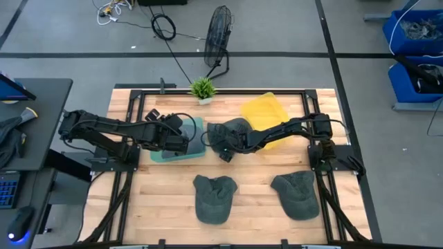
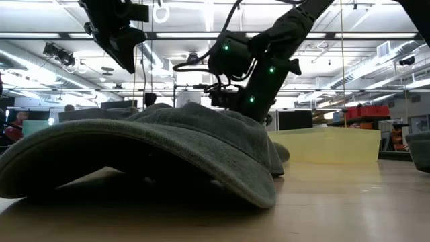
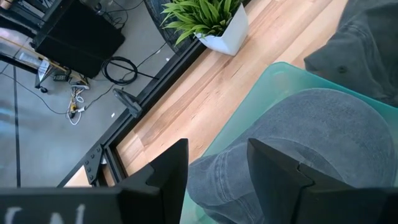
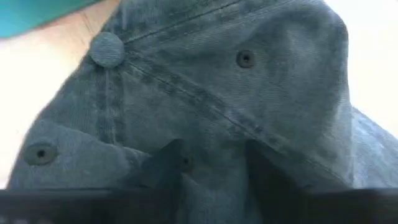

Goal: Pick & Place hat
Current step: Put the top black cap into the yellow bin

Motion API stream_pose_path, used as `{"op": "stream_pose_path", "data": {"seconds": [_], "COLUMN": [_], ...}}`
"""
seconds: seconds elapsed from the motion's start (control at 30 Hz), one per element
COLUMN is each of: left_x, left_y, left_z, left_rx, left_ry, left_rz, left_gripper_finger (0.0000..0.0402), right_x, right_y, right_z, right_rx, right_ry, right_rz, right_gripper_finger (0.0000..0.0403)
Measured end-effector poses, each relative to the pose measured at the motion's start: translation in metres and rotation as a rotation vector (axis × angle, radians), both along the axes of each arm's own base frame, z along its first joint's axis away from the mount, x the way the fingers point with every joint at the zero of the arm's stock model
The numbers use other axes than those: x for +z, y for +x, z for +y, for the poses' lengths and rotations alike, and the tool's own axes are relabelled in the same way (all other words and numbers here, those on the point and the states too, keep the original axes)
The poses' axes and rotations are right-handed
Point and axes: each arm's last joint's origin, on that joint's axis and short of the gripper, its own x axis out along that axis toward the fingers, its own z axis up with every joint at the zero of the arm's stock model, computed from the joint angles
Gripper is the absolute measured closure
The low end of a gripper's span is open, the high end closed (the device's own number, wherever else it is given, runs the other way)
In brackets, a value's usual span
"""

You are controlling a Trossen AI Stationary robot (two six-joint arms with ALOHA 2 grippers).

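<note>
From my remote station I log four grey-green caps on the wooden table point(image 1: 159, 207). Taking the table centre in the high view as the dial, one cap point(image 1: 214, 198) lies at about 6 o'clock and a second cap point(image 1: 296, 194) at roughly 4 o'clock, well apart from both arms.

A third cap point(image 3: 298, 137) rests on the teal tray point(image 1: 160, 156) near 9 o'clock. The left gripper point(image 1: 181, 135) is over it; in the left wrist view its two dark fingers point(image 3: 165, 171) stand apart, released, with the cap's fabric showing between them. I cannot tell whether they touch the cloth.

The fourth cap point(image 1: 234, 129) sits just beside the tray, near 12 o'clock, partly on the edge of the yellow tray point(image 1: 261, 108). The right gripper point(image 1: 223, 145) is down at this cap. The right wrist view shows its fingers point(image 4: 163, 163) spread and pressed into the crown below the top button point(image 4: 106, 49); no clenched grasp is visible.

A small potted plant point(image 1: 203, 88) stands at the table's 12 o'clock edge. A floor fan point(image 1: 219, 30) stands beyond it.
</note>
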Motion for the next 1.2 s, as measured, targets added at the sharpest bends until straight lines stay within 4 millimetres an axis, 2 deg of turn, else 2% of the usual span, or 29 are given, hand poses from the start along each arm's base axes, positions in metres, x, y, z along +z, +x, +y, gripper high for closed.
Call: {"op": "stream_pose_path", "data": {"seconds": [0.13, 0.17, 0.33, 0.5, 0.67, 0.73, 0.9, 1.1, 1.2], "left_x": [0.000, 0.000, 0.000, 0.000, 0.000, 0.000, 0.000, 0.000, 0.000], "left_y": [0.000, 0.000, 0.000, 0.000, 0.000, 0.000, 0.000, 0.000, 0.000], "left_z": [0.000, 0.000, 0.000, 0.000, 0.000, 0.000, 0.000, 0.000, 0.000], "left_rx": [0.000, 0.000, 0.000, 0.000, 0.000, 0.000, 0.000, 0.000, 0.000], "left_ry": [0.000, 0.000, 0.000, 0.000, 0.000, 0.000, 0.000, 0.000, 0.000], "left_rz": [0.000, 0.000, 0.001, 0.001, 0.002, 0.002, 0.003, 0.001, 0.001], "left_gripper_finger": [0.0232, 0.0232, 0.0232, 0.0232, 0.0232, 0.0232, 0.0232, 0.0232, 0.0232], "right_x": [0.002, 0.004, 0.029, 0.078, 0.127, 0.141, 0.161, 0.175, 0.180], "right_y": [-0.002, -0.004, -0.010, -0.021, -0.041, -0.054, -0.091, -0.137, -0.152], "right_z": [-0.005, -0.006, -0.002, 0.016, 0.035, 0.041, 0.048, 0.036, 0.029], "right_rx": [-0.001, 0.008, 0.065, 0.210, 0.442, 0.555, 0.769, 0.848, 0.906], "right_ry": [0.001, 0.000, -0.005, -0.059, -0.185, -0.249, -0.378, -0.553, -0.555], "right_rz": [0.021, 0.029, 0.027, -0.037, -0.064, -0.006, 0.235, 0.655, 0.763], "right_gripper_finger": [0.0366, 0.0383, 0.0392, 0.0397, 0.0399, 0.0400, 0.0401, 0.0402, 0.0402]}}
